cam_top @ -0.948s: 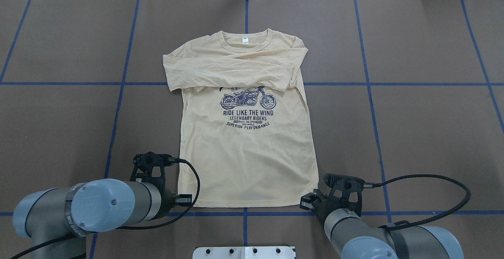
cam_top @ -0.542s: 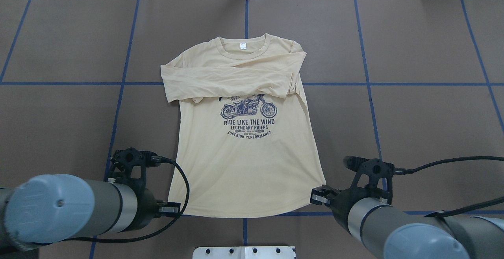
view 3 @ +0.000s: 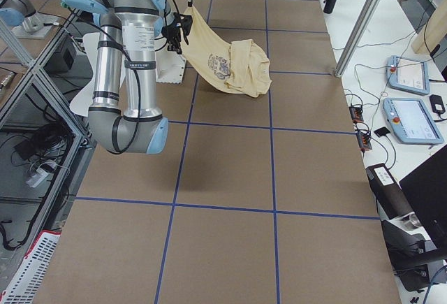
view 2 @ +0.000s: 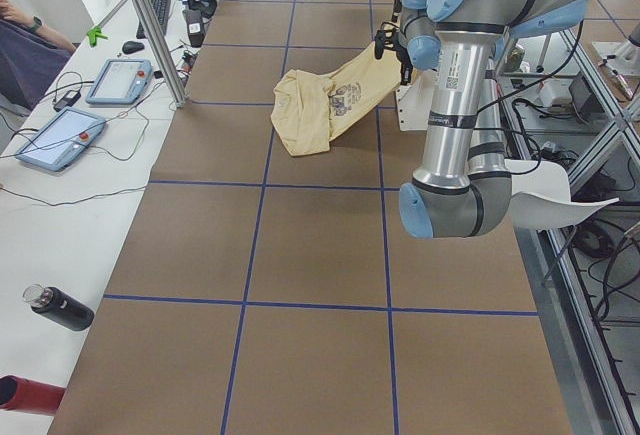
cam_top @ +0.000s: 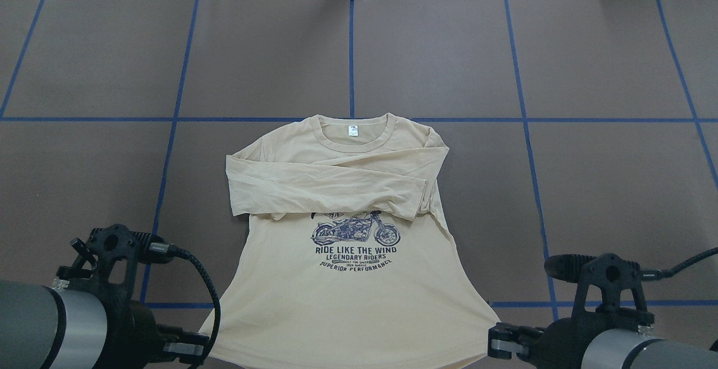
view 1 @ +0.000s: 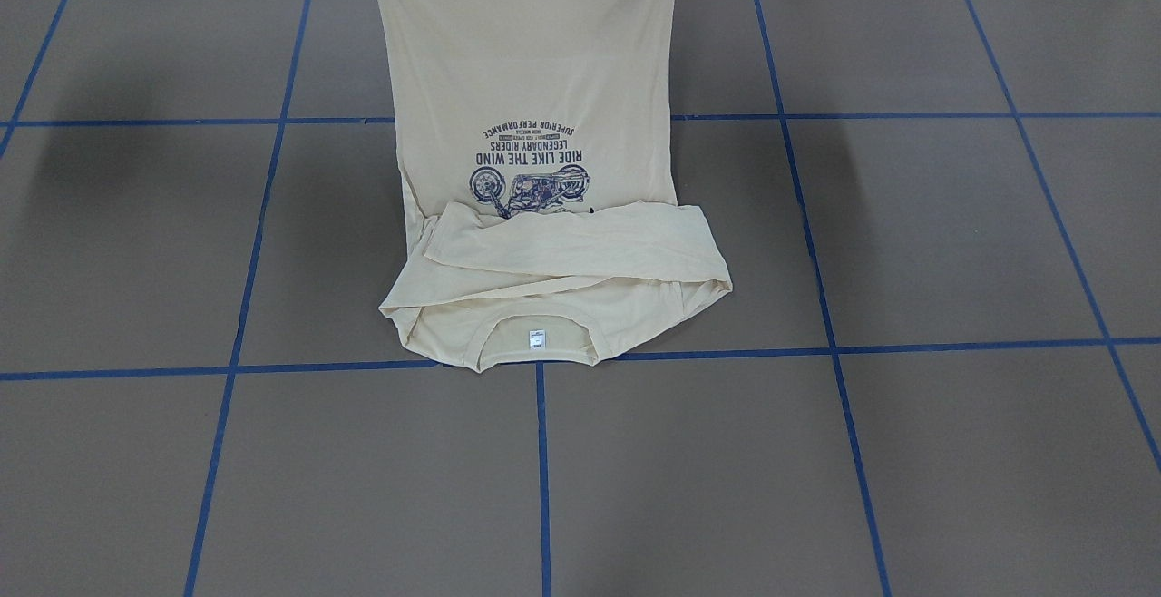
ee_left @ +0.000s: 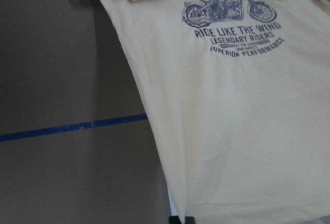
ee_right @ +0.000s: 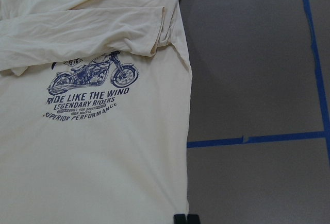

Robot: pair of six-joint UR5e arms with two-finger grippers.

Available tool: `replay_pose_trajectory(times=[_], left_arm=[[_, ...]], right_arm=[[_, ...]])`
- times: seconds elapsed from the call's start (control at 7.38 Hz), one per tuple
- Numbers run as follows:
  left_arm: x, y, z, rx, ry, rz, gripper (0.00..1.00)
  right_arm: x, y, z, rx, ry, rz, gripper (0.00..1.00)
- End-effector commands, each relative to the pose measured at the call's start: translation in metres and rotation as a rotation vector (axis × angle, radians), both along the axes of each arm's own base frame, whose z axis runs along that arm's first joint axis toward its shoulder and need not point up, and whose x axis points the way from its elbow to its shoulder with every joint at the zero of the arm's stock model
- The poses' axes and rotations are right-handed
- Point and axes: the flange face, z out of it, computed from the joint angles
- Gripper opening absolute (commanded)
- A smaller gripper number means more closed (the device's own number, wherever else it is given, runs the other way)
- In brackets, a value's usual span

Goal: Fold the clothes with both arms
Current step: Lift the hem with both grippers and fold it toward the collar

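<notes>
We saw a pale cream long-sleeved T-shirt (cam_top: pixel 348 189) in the lower middle of the overhead view, lying print side up on a brown tabletop (cam_top: pixel 589 66). Its sleeves (cam_top: pixel 325 184) lay folded across the chest, just above the navy motorcycle print (cam_top: pixel 355 233). The left hand (cam_top: pixel 193 351), at the lower left, and the right hand (cam_top: pixel 501 344), at the lower right, were each closed on one corner of the hem. They stood well apart, we judged, to keep the hem stretched flat. The hem end was raised off the tabletop, while the collar end, with its white neck tag (cam_top: pixel 352 130), rested on it. That contact likely kept the folded sleeves in place. We judged the lift prepared for carrying the hem over toward the collar.
</notes>
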Motion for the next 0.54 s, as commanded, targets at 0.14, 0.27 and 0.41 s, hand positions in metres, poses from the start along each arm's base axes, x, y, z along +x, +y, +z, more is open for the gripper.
replay_pose_trajectory(times=[0.14, 0.27, 0.41], left_arm=[[0.077, -0.085, 0.010, 0.111, -0.128, -0.133, 0.00], [0.083, -0.136, 0.020, 0.161, -0.176, -0.188, 0.00], [0.073, -0.178, 0.032, 0.208, -0.196, -0.235, 0.00]], right_arm=[[-0.060, -0.102, 0.009, 0.104, 0.137, 0.149, 0.00], [-0.069, -0.146, 0.018, 0.109, 0.168, 0.201, 0.00], [-0.082, -0.177, 0.032, 0.109, 0.148, 0.243, 0.00]])
